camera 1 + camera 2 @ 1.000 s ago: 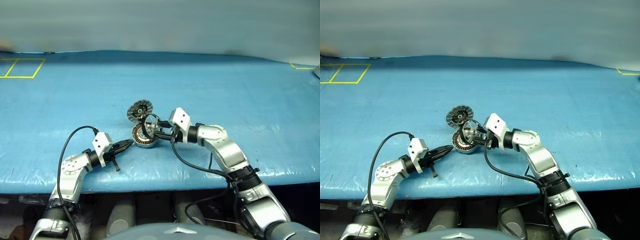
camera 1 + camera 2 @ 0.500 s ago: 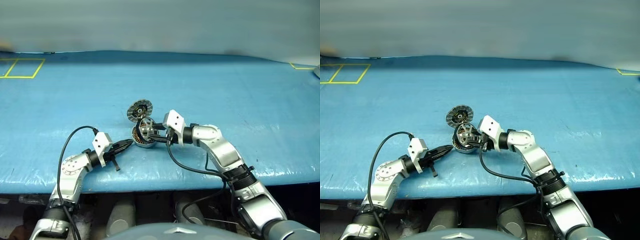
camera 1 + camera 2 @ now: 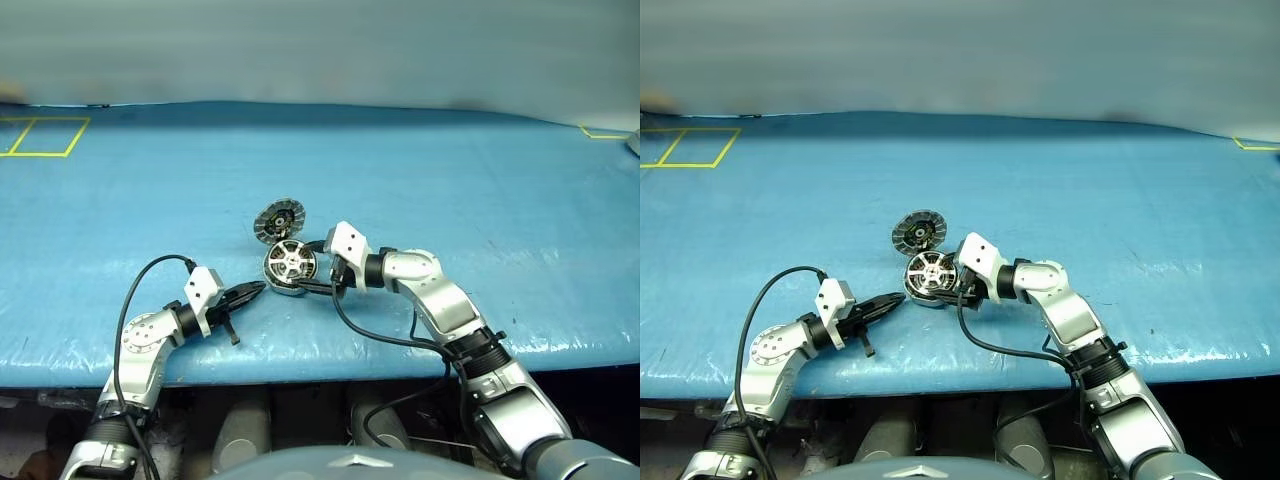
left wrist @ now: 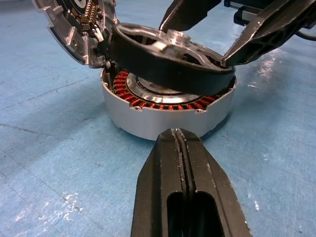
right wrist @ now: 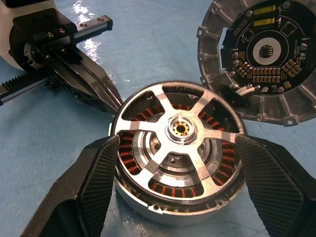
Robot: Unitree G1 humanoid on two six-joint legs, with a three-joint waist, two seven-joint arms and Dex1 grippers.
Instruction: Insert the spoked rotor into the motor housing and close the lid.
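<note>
I am at the insertion step. The spoked rotor (image 5: 180, 148) sits on top of the motor housing (image 4: 168, 116), but in my left wrist view it is tilted: one side rests low on the rim and the other side stands above the copper windings, so I judge it is not seated yet. My right gripper (image 5: 173, 192) has its fingers apart on both sides of the rotor; the pads are at its edge and seem no longer to clamp it. My left gripper (image 4: 186, 190) has its fingers together, with the tip just in front of the housing wall, near it but, I think, not touching.

The next move calls for pressing the rotor down flat until it sits level inside the cup, and then folding the lid (image 3: 279, 219).

The lid stands open at the far edge of the housing, with its inner face toward me. My right fingers beside the rotor must leave before the lid can come down. All stands on the blue table cover (image 3: 480, 180).
</note>
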